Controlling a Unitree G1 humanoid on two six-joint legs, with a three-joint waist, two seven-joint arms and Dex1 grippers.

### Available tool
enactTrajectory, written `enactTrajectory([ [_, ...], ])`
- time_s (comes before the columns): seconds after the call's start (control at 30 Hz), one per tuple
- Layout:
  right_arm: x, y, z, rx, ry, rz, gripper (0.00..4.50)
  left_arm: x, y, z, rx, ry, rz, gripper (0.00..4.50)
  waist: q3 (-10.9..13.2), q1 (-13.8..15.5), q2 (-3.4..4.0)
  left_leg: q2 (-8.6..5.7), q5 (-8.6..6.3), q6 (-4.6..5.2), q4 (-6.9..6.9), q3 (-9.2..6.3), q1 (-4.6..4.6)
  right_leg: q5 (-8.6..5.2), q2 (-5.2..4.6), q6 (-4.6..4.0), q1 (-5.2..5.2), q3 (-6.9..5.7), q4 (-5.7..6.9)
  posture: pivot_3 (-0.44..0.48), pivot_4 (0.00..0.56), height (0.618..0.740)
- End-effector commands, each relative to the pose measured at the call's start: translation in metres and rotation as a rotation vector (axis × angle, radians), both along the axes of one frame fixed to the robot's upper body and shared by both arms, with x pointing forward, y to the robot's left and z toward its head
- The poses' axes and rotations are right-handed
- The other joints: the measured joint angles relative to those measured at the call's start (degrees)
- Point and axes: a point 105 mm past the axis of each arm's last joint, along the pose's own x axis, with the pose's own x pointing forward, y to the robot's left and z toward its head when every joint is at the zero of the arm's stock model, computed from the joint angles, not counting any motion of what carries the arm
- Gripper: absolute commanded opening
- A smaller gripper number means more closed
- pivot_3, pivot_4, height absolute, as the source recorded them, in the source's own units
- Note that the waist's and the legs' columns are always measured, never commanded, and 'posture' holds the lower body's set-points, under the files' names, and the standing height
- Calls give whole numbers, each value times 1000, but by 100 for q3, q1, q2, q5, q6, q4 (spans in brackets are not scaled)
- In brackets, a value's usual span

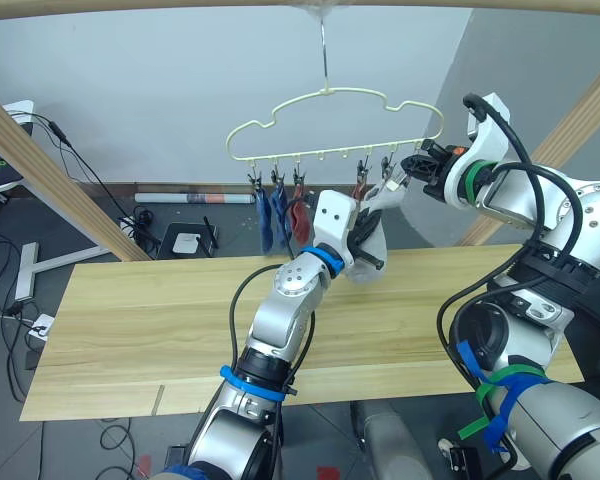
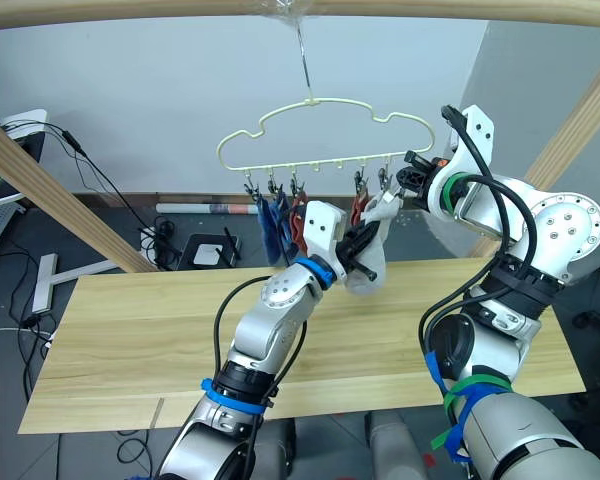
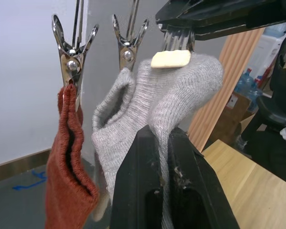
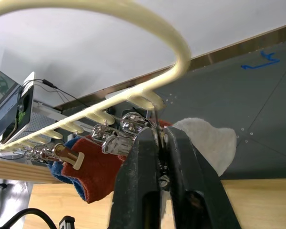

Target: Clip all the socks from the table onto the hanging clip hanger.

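A: Where is the light grey sock [image 3: 157,102]?
B: Upper centre of the head view, under the right end of the clip hanger [image 1: 332,122]. The left gripper [image 3: 163,143] pinches it between narrow fingers.

A: And the right gripper [image 4: 159,143]?
B: Upper right, fingers squeezed on a metal clip [image 4: 133,125] at the hanger's end.

A: Other socks?
B: Blue socks [image 1: 272,215] and one rust red sock [image 3: 69,157] hang left of centre, the other rust red sock right of it. The table [image 1: 160,320] lies below.
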Motion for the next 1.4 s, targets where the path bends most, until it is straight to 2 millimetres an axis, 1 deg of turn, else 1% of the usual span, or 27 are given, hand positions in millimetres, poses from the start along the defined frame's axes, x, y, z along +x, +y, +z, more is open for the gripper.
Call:
enactTrajectory([
  [0.03,-2,-5,5,16,-14,-14,1702,-6,-9,17,-27,-60,-30,0,2,-16,4,0,0,0,0,0,0,0,0,0,0,0,0,-148,299,740],
  [0.17,-3,-6,6,12,-19,-17,3098,-6,-10,19,-32,-63,-33,0,8,-54,13,0,0,1,-7,1,0,-1,1,-1,-6,1,1,-151,296,740],
  [0.23,-4,-5,12,6,-42,1,3777,-6,-11,20,-35,-60,-37,0,10,-71,16,1,0,1,-9,1,-1,-1,1,-2,-6,1,1,-151,296,740],
  [0.3,-7,-5,26,-14,-92,29,4485,-7,-15,20,-47,-34,-57,0,11,-79,17,1,-1,1,-9,1,-2,-1,1,-2,-7,2,0,-151,296,740],
  [0.37,-12,-9,37,-36,-141,57,4485,-7,-20,19,-72,9,-77,0,17,-72,23,0,-1,1,-7,1,-6,-1,1,-1,-7,1,-1,-155,294,740],
  [0.47,-21,-23,44,-140,-192,86,4485,-6,-26,20,-120,72,-107,0,17,-97,23,-2,-2,3,-8,4,-8,-2,0,-1,-8,5,-5,-162,293,740],
  [0.53,-24,-28,46,-179,-200,96,4485,-5,-28,20,-135,90,-117,0,18,-134,22,-1,-4,6,-10,3,-7,-6,0,-6,-11,3,-3,-162,293,740],
  [0.6,-27,-29,44,-212,-206,105,4485,-3,-29,22,-167,121,-128,0,18,-171,23,0,-4,7,-11,3,-7,-7,1,-5,-12,4,-3,-181,289,740],
  [0.67,-29,-29,42,-244,-214,112,4485,-2,-30,23,-205,156,-141,0,18,-214,23,0,-4,7,-10,5,-5,-8,2,-4,-11,6,-3,-181,289,740],
  [0.8,-34,-25,33,-257,-226,120,4500,1,-31,20,-231,203,-159,1057,18,-297,23,0,-4,7,-8,8,-5,-7,2,0,-13,9,0,-185,286,740],
  [0.97,-37,-26,28,-285,-236,119,4500,3,-27,17,-223,211,-154,2582,18,-304,23,0,-4,7,-8,8,-6,-7,2,1,-13,9,-1,-182,283,740],
  [1.03,-38,-27,26,-295,-240,122,4500,3,-23,15,-216,213,-150,3226,18,-305,23,0,-4,7,-9,8,-6,-7,2,0,-13,9,-1,-182,283,740],
  [1.07,-39,-26,23,-289,-238,126,4500,3,-19,13,-197,205,-148,3524,17,-304,23,0,-4,7,-8,8,-6,-7,2,1,-13,9,-1,-166,278,740],
  [1.17,-41,-26,17,-278,-234,133,4500,1,-10,9,-151,177,-148,4348,17,-304,23,0,-4,7,-9,8,-5,-7,2,0,-13,9,0,-166,278,740],
  [1.2,-43,-25,13,-290,-239,144,4500,-1,-3,8,-134,168,-153,4478,17,-303,23,0,-4,7,-9,8,-6,-7,2,0,-13,9,0,-146,275,740],
  [1.23,-44,-25,10,-299,-242,153,4500,-2,2,7,-121,162,-158,4478,17,-303,23,0,-4,7,-10,8,-6,-7,2,0,-13,9,-1,-146,275,740],
  [1.27,-45,-28,3,-317,-241,149,4500,-4,12,5,-94,151,-156,4478,17,-303,23,0,-4,7,-10,8,-5,-7,2,0,-13,9,0,-146,275,740],
  [1.3,-45,-29,-1,-329,-242,145,4500,-5,18,3,-77,147,-155,4478,17,-302,23,0,-4,7,-13,8,-5,-7,2,0,-14,9,-1,-126,273,740],
  [1.37,-48,-35,-15,-374,-239,149,4500,-6,41,-7,-7,140,-136,4478,17,-294,23,1,-4,7,-19,9,-1,-9,2,-2,-14,10,2,-115,274,740],
  [1.4,-48,-37,-20,-382,-237,152,4500,-6,49,-10,20,141,-131,4478,17,-293,23,1,-4,6,-18,8,0,-9,3,-2,-14,9,3,-100,274,740],
])
